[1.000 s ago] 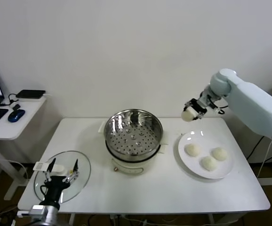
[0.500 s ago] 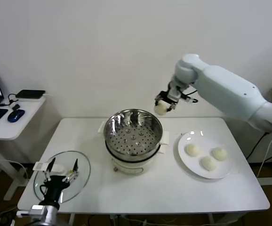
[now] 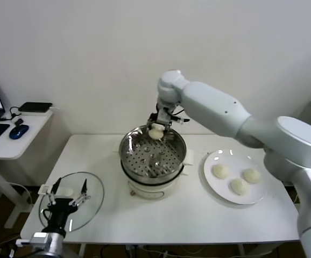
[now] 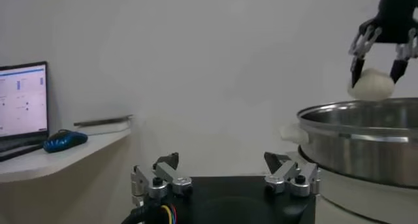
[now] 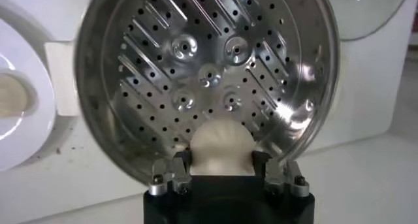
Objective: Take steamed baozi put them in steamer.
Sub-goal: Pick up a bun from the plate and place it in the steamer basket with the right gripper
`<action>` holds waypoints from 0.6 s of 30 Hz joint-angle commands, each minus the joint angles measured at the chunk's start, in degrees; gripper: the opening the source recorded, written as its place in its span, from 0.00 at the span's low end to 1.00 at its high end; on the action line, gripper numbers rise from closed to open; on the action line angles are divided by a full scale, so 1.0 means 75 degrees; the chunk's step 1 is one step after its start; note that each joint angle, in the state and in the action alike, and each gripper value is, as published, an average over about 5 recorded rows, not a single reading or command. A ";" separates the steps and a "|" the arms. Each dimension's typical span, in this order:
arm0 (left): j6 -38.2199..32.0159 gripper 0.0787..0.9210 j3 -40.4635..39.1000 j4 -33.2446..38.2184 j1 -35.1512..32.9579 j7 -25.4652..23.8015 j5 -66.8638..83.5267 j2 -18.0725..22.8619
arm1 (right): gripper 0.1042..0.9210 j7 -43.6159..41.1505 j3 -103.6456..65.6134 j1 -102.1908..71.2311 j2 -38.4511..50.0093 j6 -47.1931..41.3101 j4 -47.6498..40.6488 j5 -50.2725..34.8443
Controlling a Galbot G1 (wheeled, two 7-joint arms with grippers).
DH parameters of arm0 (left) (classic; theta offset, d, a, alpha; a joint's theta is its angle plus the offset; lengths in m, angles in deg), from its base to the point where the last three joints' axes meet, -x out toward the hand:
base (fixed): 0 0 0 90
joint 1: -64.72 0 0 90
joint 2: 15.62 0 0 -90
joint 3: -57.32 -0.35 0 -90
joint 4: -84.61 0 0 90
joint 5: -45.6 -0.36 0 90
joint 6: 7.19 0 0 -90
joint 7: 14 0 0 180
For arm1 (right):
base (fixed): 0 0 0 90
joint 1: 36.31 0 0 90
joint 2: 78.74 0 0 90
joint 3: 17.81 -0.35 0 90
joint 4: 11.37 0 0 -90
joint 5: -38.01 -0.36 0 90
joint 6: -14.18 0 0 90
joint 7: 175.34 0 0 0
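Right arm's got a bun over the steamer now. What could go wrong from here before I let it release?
1. The right gripper holds the baozi near the far rim of the steamer, not its centre; released here, it may clip the rim or wall and roll.
2. Descending further, the fingertips could strike the steel wall.
3. Three buns remain on the plate, so a poor landing spot could crowd later ones.
The left gripper hovers open over the glass lid.

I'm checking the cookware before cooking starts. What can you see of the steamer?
The steamer is a round, shiny steel basket with a perforated, dimpled floor, sitting upright on a white pot base at the table's middle. It is uncovered and empty. The right tool, shut on a baozi, hangs above its far rim.
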 commanded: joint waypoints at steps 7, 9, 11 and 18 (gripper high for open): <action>-0.0020 0.88 -0.0004 -0.0041 -0.0016 0.0001 0.0013 -0.0004 | 0.63 0.0209 -0.0861 -0.0839 -0.0747 0.0445 -0.1177 0.1944; -0.0020 0.88 -0.0009 -0.0044 -0.0015 0.0001 0.0008 0.0002 | 0.63 0.0249 -0.0998 -0.0911 -0.0808 0.0471 -0.1303 0.2092; -0.0022 0.88 -0.0015 -0.0044 -0.0019 0.0001 0.0001 0.0002 | 0.63 0.0280 -0.1100 -0.0964 -0.0864 0.0489 -0.1398 0.2201; -0.0029 0.88 -0.0016 -0.0059 -0.0024 0.0002 -0.0007 0.0000 | 0.63 0.0371 -0.1354 -0.1122 -0.1024 0.0585 -0.1559 0.2525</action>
